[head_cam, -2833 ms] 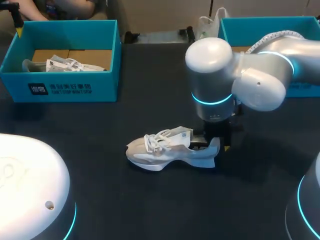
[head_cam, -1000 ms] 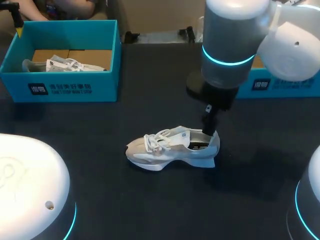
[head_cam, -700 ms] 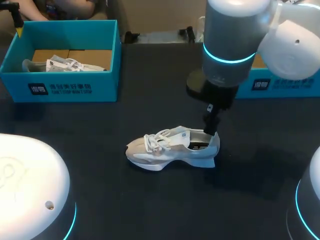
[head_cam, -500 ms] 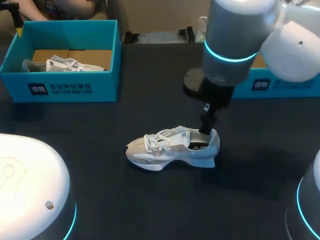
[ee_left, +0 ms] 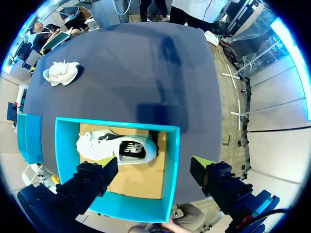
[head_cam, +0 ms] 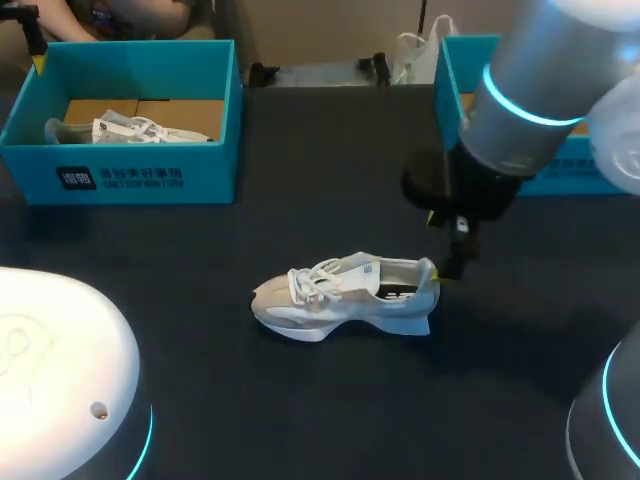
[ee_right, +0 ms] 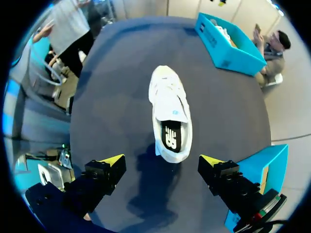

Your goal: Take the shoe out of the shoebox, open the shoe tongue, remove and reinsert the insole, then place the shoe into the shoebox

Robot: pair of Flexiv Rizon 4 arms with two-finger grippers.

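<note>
Across a dark matte tabletop (head_cam: 300, 420), found the pale grey-white laced running shoe (head_cam: 345, 295) standing on its sole just below the frame's centre, out of any box. Read its long axis as nearly level across the picture, toe to the left, heel to the right. Noted a dark printed insole (head_cam: 400, 291) seated in its opening. Placed the right arm's yellow-tipped gripper (head_cam: 448, 272) just right of the heel, close beside it; could not tell whether touching. From the right wrist, saw the same running shoe (ee_right: 170, 111) straight ahead of that gripper (ee_right: 162, 162), heel nearest and toe pointing away, with the fingers spread wide to either side and gripping nothing. Judged the right arm far the nearer, so that any reach for tongue or insole would go forward along the shoe's length from the heel end. At upper left, saw an open teal cardboard shoebox (head_cam: 120, 175) holding a second white shoe (head_cam: 130, 130) on a tan floor. From the left wrist, found the left gripper (ee_left: 154, 167) hanging high over that box (ee_left: 116, 124), fingers parted and empty, well apart from the shoe on the table. At upper right, made out another teal shoebox (head_cam: 450, 75), mostly hidden behind the arm; could not tell its contents.
</note>
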